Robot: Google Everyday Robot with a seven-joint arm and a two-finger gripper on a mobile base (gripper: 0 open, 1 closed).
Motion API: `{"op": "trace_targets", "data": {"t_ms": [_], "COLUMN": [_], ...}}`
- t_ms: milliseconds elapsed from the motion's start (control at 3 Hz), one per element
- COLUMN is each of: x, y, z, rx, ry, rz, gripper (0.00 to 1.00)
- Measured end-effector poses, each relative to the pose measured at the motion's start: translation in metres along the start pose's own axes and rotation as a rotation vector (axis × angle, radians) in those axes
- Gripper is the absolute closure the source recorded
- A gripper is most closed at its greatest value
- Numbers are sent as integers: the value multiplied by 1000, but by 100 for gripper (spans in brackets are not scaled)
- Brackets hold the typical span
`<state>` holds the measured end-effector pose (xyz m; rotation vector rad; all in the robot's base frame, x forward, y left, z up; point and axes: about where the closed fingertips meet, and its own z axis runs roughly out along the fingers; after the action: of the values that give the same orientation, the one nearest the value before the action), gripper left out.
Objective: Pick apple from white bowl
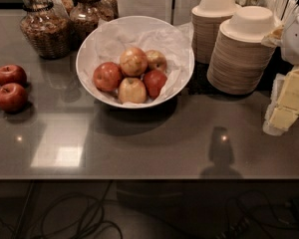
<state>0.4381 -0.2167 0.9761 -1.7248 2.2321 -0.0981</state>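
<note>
Cables [84, 218] below, apples [133, 76] in white bowl [87, 81], gripper [295, 34] well apart, right edge.

Bowl [185, 69]: wide, shallow, glossy white, upright on the table [154, 143], lined with crumpled paper [109, 40]. Five apples sit clustered and touching at its centre: left apple [108, 76] red, top apple [133, 61] yellow-red, rear apple [156, 59] smaller, right apple [155, 82] dark red, front apple [132, 90] yellowish. Claw partly in view.
</note>
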Motion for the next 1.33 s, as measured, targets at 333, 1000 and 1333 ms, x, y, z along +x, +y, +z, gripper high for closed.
{"op": "trace_targets", "data": {"t_ms": [333, 1000, 1333], "x": [-1, -82, -111], "y": [-1, -51, -82], "z": [0, 21, 34], "rx": [2, 62, 87], "ry": [-2, -78, -140], "rz": [-2, -222, -291], "gripper": [0, 0, 0]}}
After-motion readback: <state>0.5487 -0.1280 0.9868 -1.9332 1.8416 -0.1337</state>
